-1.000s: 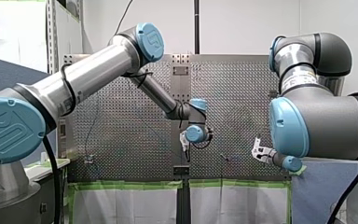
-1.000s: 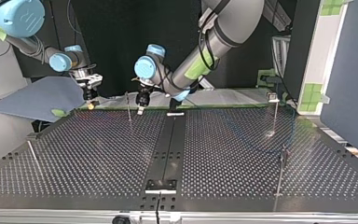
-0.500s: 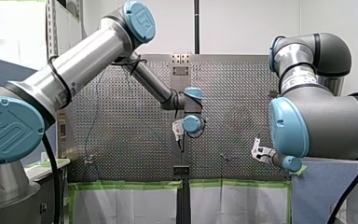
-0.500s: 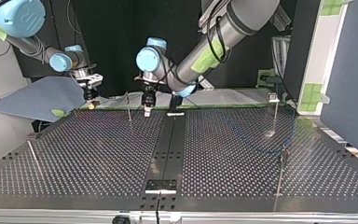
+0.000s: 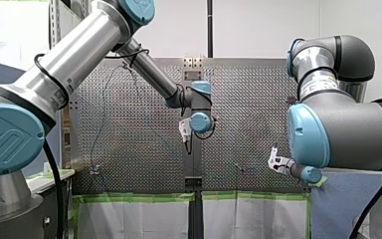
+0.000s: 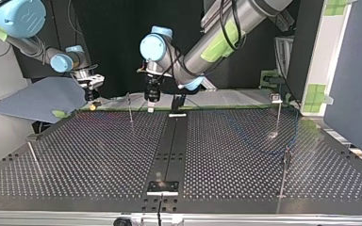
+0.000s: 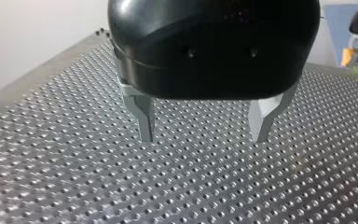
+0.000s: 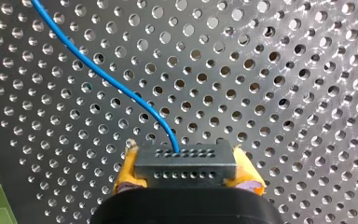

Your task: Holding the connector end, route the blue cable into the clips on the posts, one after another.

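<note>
I am clamping the grey connector (image 8: 186, 173) between the yellow pads (image 8: 127, 168) of my right gripper (image 8: 186, 161), over the perforated table (image 8: 284, 93). The blue cable (image 8: 107, 79) is leading out of the connector's top face and away across the holes. My left gripper (image 7: 204, 128) is hanging with its metal fingers spread wide, well apart from the connector.

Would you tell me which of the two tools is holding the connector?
My right tool, its yellow pads clamped on the grey connector; my left tool is open and empty.
</note>
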Controlling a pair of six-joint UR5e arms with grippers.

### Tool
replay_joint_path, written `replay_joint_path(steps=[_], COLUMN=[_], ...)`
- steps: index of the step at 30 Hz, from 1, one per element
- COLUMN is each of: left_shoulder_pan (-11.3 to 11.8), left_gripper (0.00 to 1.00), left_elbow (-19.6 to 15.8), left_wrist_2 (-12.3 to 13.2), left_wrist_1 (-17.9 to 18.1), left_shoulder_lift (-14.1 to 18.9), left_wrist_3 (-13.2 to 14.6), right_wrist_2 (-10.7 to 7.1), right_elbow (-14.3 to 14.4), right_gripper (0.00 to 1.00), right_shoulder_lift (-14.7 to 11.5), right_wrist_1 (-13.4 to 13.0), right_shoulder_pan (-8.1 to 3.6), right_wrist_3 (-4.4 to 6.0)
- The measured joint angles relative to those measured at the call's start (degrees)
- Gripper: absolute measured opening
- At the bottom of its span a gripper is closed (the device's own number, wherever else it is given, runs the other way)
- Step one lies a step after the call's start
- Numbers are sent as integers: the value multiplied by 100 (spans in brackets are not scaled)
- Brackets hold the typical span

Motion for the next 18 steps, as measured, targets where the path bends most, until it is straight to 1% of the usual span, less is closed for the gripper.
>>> replay_joint_path(steps=[6, 13, 18], left_shoulder_pan=[9, 64, 50], left_gripper=[100, 100, 100], left_elbow=[-284, -699, -962], left_wrist_2=[17, -19, -124], left_wrist_1=[103, 493, 664], left_shoulder_lift=[284, 698, 962], left_wrist_3=[-176, -524, -574], right_wrist_2=[0, 0, 0], right_elbow=[0, -3, -1], right_gripper=[0, 0, 0], right_shoulder_lift=[0, 0, 0], right_wrist_1=[-9, -17, -2], right_shoulder_pan=[8, 25, 35], right_wrist_3=[0, -6, -29])
